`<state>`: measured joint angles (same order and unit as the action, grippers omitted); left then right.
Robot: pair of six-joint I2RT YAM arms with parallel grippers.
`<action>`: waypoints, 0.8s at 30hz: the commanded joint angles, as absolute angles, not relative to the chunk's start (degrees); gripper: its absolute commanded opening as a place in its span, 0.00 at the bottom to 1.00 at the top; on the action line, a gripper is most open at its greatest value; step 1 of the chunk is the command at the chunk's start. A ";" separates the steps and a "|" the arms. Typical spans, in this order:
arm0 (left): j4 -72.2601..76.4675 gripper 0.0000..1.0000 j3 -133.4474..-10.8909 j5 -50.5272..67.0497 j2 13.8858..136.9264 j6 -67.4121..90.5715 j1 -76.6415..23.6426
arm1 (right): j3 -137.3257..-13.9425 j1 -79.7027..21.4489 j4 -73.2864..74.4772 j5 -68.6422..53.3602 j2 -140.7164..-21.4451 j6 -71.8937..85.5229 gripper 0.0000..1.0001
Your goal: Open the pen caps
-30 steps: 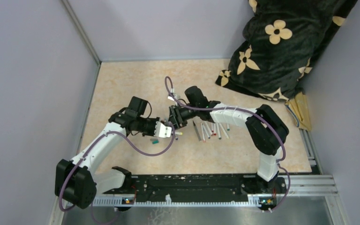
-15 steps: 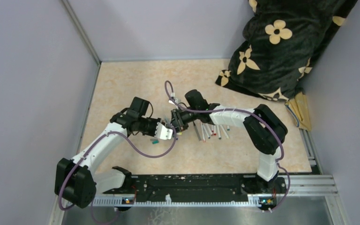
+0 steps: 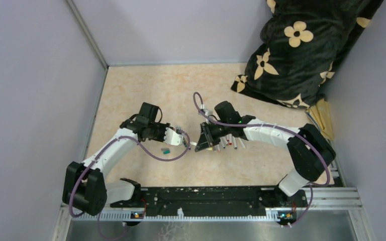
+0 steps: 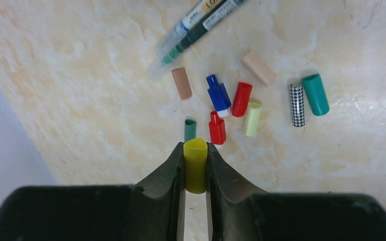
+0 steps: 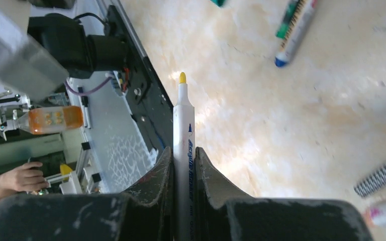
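Yellow-tipped pen (image 5: 184, 120) along right tool (image 5: 184, 151), nib outward

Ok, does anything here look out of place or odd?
Nothing broken. Loose caps lie scattered near the left gripper, as the job expects. Only the flowered blanket heaped at the far right corner looks out of place.

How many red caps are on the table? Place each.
2. One red cap right of the blue cap; the other red cap beside the dark green cap. More may be hidden.

White arm links (image 3: 111, 148), black joints (image 3: 86, 188), seemingly purple cables (image 3: 153, 153)
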<state>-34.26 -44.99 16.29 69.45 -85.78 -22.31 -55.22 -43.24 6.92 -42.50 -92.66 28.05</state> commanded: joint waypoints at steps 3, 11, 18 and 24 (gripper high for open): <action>-33.35 0.00 -44.64 11.86 72.34 -86.75 -20.01 | -53.32 -40.67 14.72 -40.72 -86.08 24.13 0.00; -30.15 0.00 -49.34 17.73 81.17 -77.76 -16.06 | -52.49 -38.30 18.86 -5.11 -78.59 23.90 0.00; -29.47 0.16 -56.00 20.43 90.84 -71.04 -14.13 | -49.47 -33.65 13.74 4.46 -79.11 25.16 0.00; -29.08 0.37 -56.34 20.45 94.47 -69.98 -13.76 | -48.03 -32.60 11.53 10.95 -82.43 23.97 0.00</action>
